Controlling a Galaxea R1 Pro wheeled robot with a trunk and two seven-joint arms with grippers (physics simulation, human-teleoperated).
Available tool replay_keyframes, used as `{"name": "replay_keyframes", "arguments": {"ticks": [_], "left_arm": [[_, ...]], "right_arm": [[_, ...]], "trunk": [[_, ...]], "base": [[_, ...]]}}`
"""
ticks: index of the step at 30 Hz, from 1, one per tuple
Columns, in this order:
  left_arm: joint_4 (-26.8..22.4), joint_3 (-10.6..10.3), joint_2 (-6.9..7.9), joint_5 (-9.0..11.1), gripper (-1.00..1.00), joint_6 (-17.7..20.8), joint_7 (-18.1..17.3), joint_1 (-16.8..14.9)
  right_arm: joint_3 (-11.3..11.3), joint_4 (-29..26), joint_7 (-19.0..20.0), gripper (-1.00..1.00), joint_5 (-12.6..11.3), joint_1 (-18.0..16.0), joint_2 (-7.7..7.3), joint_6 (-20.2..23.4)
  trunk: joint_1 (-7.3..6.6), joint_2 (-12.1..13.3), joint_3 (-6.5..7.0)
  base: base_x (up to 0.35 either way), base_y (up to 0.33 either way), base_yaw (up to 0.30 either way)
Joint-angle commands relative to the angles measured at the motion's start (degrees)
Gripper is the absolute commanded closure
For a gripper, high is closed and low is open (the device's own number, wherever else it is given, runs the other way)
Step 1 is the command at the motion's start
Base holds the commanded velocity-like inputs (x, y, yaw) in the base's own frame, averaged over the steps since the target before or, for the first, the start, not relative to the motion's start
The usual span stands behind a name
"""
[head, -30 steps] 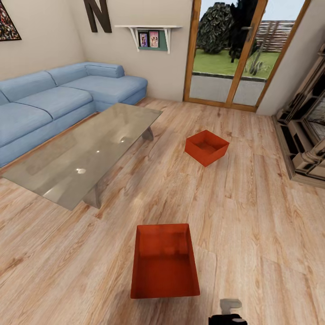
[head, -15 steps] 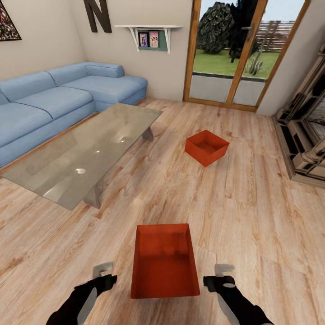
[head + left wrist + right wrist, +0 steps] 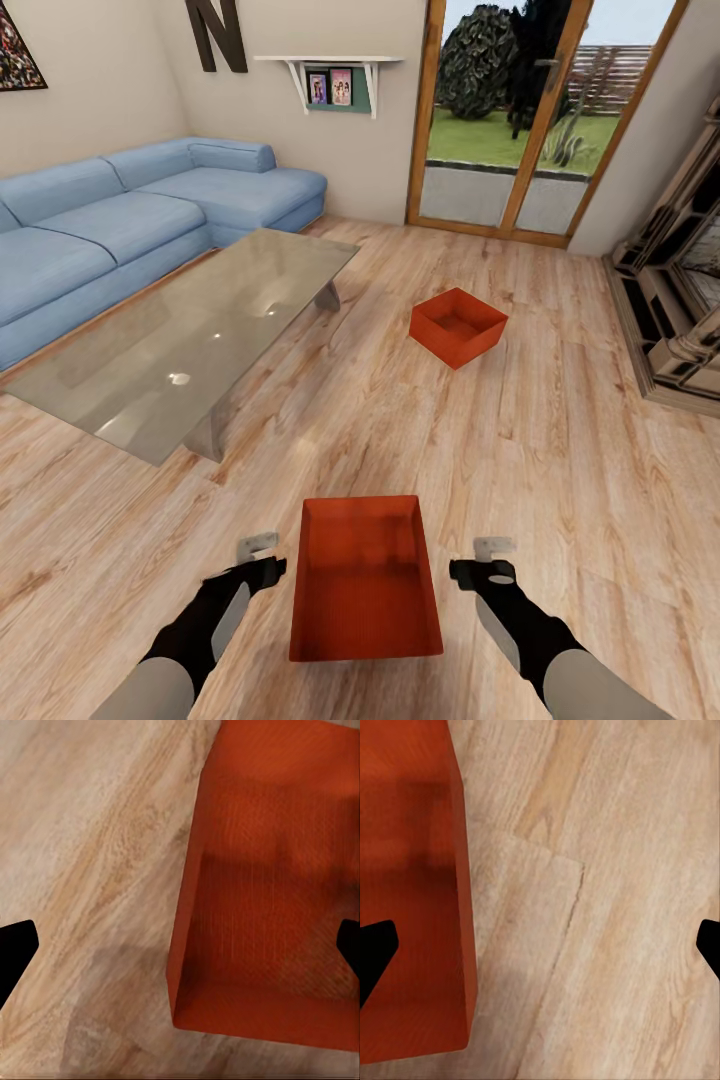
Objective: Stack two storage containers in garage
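Near red-orange rectangular open bin (image 3: 365, 580) lies between left gripper (image 3: 262, 556) and right gripper (image 3: 487, 560), long axis pointing away from robot; both grippers spread wide, empty, equally near.

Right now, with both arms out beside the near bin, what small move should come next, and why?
Probably bring both claws inward against the near container side walls. The left claw and right claw hover on either side of it, apart from its walls, both open and holding nothing. The bin sits on the wood-plank floor with nothing in it, so a two-sided squeeze looks like the likeliest way to lift it.
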Motion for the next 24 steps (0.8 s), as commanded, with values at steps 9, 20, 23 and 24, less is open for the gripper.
{"name": "replay_keyframes", "arguments": {"ticks": [9, 20, 23, 24], "left_arm": [[5.75, 0.03, -0.67, -5.57, -1.0, -0.21, 0.63, -0.25], [6.32, 0.13, -2.08, -6.9, -1.0, -3.12, 0.71, -0.28], [6.7, 0.13, -2.66, -7.02, -1.0, -3.12, 0.76, -0.25], [6.76, 0.14, -2.75, -7.03, -1.0, -3.12, 0.77, -0.26]], "right_arm": [[0.53, 0.08, -0.44, -1.0, -0.59, -0.19, 0.08, -0.75], [0.89, 0.14, -0.31, -1.0, -0.16, -0.19, 1.64, -0.6], [0.96, 2.49, 0.06, -1.0, -0.14, -0.19, 3.13, -0.76], [0.98, 3.69, 0.1, -1.0, -0.03, -0.19, 3.63, -0.8]], "trunk": [[0.0, -0.02, -0.04], [0.0, -0.02, -0.04], [0.0, -0.02, -0.04], [0.0, -0.02, -0.04]], "base": [[0.0, 0.0, 0.0], [0.0, 0.0, 0.0], [0.0, 0.0, 0.0], [0.0, 0.0, 0.0]]}}
